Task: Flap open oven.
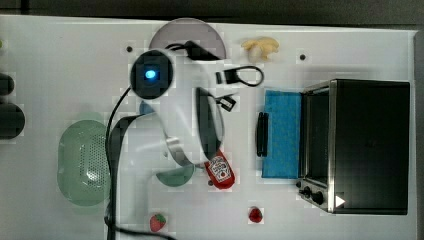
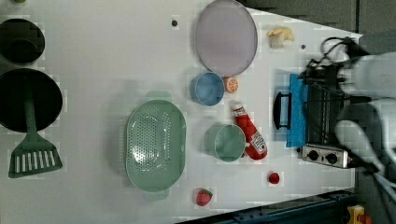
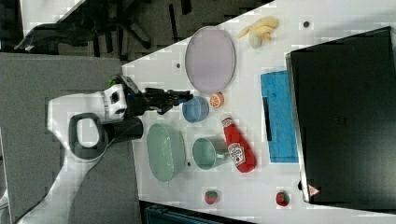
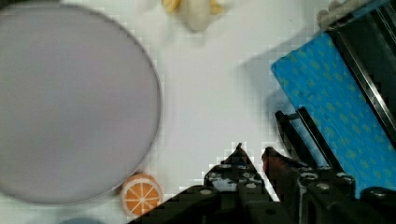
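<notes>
Oven [image 1: 370, 145] sits at the top view's right end of the table [image 1: 60, 55], box long axis running near-to-far in the top view, opening facing the top view's left. Door [image 1: 282, 134] already lies flapped down flat, blue glass up, with its handle [image 1: 261, 134] as a dark bar at the door's free left edge, parallel to the oven front. Gripper [image 4: 252, 151] hangs above the table, apart from the door; in the wrist view its two fingertips [image 4: 239, 150] stand close together with only a slim gap, nothing between them, so nearly clenched and empty. From the fingers the handle lies just to one side, toward the oven, near but not touching. Plate [image 4: 70, 102] and orange slice [image 4: 140, 193] lie on the opposite side. Judging from this, the door looks fully open; any next move is away from the handle, clear of the ketchup [image 1: 220, 170].
</notes>
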You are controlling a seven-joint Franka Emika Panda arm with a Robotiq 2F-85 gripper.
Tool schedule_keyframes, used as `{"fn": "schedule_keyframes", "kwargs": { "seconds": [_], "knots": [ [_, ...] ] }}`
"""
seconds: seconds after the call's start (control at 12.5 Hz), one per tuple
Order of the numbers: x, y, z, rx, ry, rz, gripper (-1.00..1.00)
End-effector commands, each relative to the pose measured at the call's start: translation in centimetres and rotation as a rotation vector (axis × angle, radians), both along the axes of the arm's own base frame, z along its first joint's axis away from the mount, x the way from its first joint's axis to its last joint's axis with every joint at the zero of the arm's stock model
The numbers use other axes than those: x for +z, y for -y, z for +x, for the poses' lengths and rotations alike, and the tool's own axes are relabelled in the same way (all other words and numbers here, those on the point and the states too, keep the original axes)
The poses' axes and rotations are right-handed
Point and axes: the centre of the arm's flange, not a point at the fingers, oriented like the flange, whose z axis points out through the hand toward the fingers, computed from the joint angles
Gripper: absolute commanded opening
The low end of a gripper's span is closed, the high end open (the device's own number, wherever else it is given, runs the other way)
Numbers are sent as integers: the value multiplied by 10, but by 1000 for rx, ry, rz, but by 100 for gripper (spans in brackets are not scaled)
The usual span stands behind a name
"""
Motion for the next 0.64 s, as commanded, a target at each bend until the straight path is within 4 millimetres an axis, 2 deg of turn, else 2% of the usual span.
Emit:
{"fn": "schedule_keyframes", "kwargs": {
  "seconds": [0.08,0.24,0.64],
  "knots": [
    [37,49,-8,-125,20,41,-65],
    [67,52,-19,-160,33,99,-65],
    [127,54,-56,-249,-2,289,-65]
  ]
}}
